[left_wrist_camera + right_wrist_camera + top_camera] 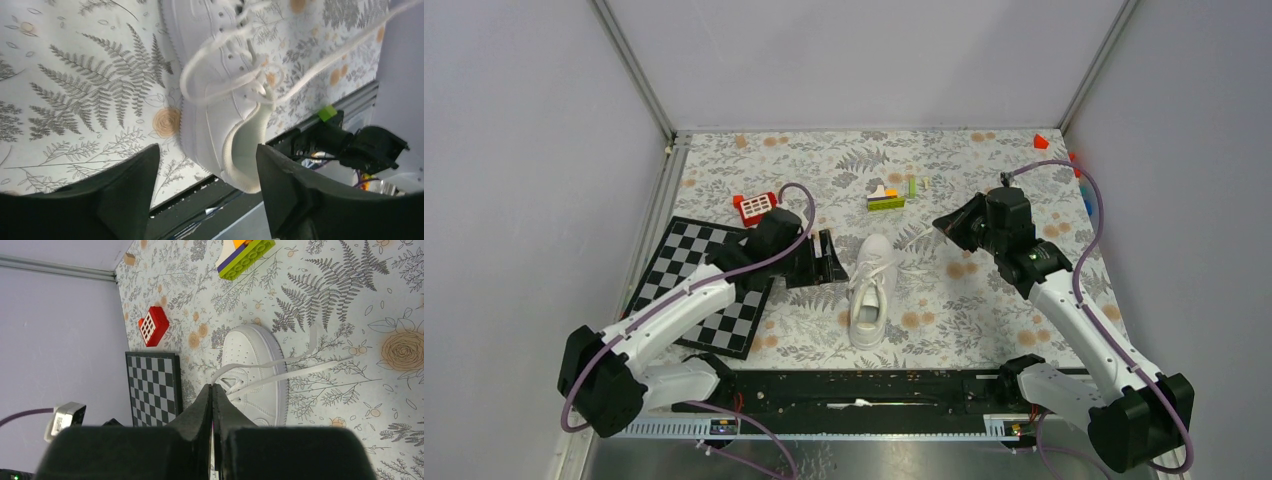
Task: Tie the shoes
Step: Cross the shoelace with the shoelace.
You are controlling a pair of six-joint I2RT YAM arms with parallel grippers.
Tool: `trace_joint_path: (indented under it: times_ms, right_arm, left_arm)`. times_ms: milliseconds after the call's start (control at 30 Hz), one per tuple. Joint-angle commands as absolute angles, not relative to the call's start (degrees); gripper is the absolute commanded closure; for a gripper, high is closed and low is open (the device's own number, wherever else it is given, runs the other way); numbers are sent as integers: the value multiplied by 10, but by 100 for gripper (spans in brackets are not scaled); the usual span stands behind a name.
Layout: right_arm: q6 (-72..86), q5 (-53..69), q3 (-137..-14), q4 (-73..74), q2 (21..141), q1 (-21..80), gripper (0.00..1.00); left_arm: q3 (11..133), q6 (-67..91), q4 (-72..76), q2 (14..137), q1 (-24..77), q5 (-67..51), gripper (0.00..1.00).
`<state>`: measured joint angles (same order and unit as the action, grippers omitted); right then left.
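1 white sneaker [870, 290] lies on the floral cloth [984, 180], laces [280, 371] untied; left gripper [831, 258] spread open just beside it, right gripper [212, 390] closed, standing apart

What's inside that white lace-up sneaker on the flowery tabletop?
At the heel opening of the white lace-up sneaker only its white lining shows, loose white laces crossing above. Toward the toe, the inside is covered by the shoe itself.
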<state>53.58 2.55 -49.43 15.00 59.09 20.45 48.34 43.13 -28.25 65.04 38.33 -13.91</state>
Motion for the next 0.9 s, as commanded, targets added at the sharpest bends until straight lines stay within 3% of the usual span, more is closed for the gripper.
trace_joint_path:
  times_ms: [0,233,433,867]
  right_arm:
    - [529,26,-492,149,584,202,100]
    - [528,29,-499,153,588,202,100]
    - [520,31,-514,163,594,202,100]
    - [514,26,-534,192,607,203,100]
  left_arm:
    - [566,394,-298,693,350,-67,26]
    - [664,332,-291,851,318,-129,27]
    - [651,254,-218,905,318,-277,28]
    - [695,235,-202,998,313,-305,30]
